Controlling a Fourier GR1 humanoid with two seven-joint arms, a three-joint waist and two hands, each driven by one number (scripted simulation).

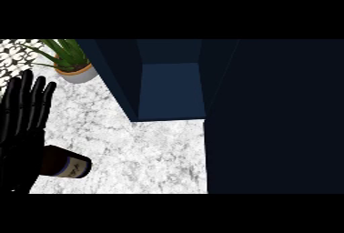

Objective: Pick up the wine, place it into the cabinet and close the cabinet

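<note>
Lying low at the view's left edge, the wine rests tilted on the marble table, well short of the cabinet: a dark brown bottle with a pale label edged in dark blue, one blunt end pointing right and the other end hidden behind the left hand. That black hand comes up from the lower left corner with its fingers straight and spread, pointing upward and released; whether the palm touches the bottle cannot be told, since the hand covers that part. Farther back, in the middle, stands the dark blue cabinet, its opening showing a lighter blue inner panel between darker side walls. A large, very dark door panel fills the right side of the view. Farthest off, at the upper left, a small round pot holds a spiky green plant, just beside the cabinet's left wall
</note>
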